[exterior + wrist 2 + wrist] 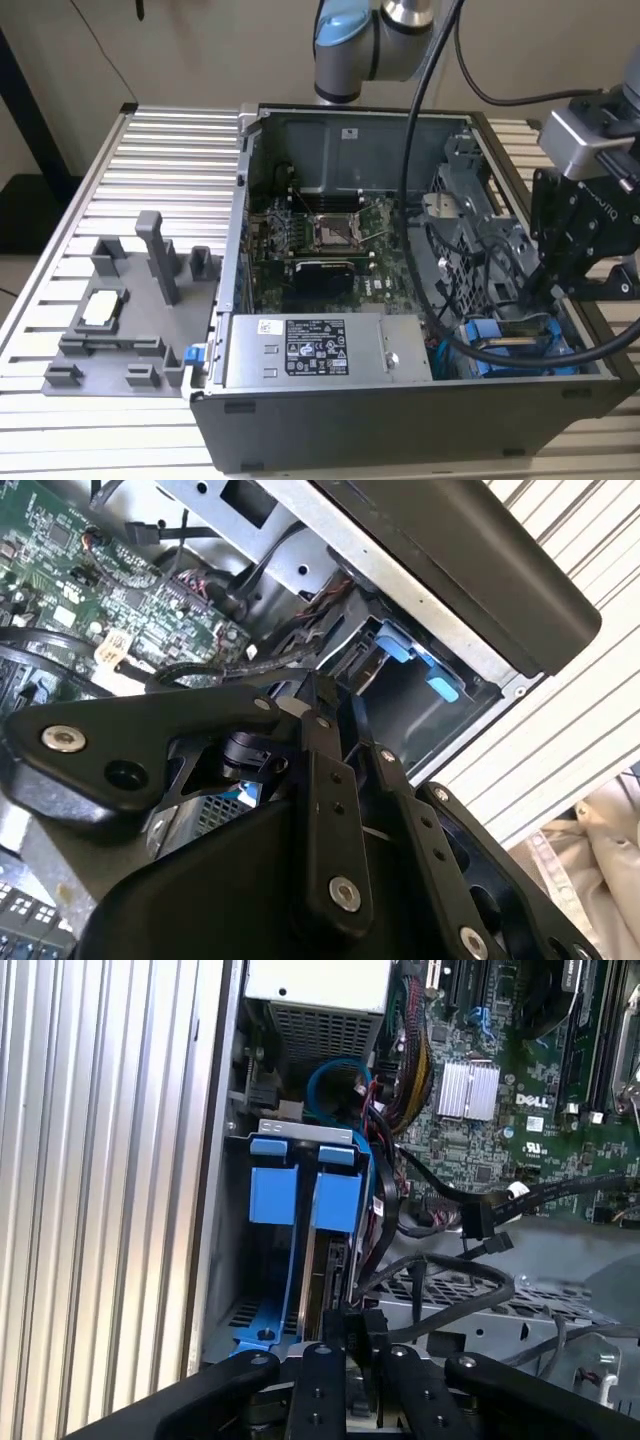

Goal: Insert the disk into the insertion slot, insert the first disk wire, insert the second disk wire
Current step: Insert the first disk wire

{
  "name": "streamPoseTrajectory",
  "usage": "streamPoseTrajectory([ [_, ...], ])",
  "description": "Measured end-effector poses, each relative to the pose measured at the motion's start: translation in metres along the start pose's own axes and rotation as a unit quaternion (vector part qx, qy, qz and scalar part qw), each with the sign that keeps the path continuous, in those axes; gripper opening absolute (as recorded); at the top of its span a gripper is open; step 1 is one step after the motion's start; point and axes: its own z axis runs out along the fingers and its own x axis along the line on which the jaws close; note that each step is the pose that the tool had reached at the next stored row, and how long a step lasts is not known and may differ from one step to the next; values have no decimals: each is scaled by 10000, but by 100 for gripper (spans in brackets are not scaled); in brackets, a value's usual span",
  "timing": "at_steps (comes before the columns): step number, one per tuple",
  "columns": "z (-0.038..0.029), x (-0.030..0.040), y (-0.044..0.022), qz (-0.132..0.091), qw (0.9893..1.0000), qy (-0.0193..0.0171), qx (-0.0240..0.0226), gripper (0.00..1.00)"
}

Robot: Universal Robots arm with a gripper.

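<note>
Tool (357, 1332), closed, seemingly on a plug (362, 1316), meets the near end of the disk (328, 1260); disk lies lengthwise in slot (300, 1128), straight ahead.

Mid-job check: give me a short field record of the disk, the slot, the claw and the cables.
disk: seated in its bay, blue frame showing
insertion slot: grey cage bay, occupied by the disk; another blue-tabbed carrier alongside
claw: down inside the case, over the disk's edge
contact: yes, most likely
black wires: loose beside the claw
</note>
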Motion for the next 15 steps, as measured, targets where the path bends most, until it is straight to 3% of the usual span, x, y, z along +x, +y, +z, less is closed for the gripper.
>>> streamPoseTrajectory([
  [3,-1,6,-35,0,10000,-5,-41,19],
  [15,36,67,-29,73,10000,-17,-43,19],
])
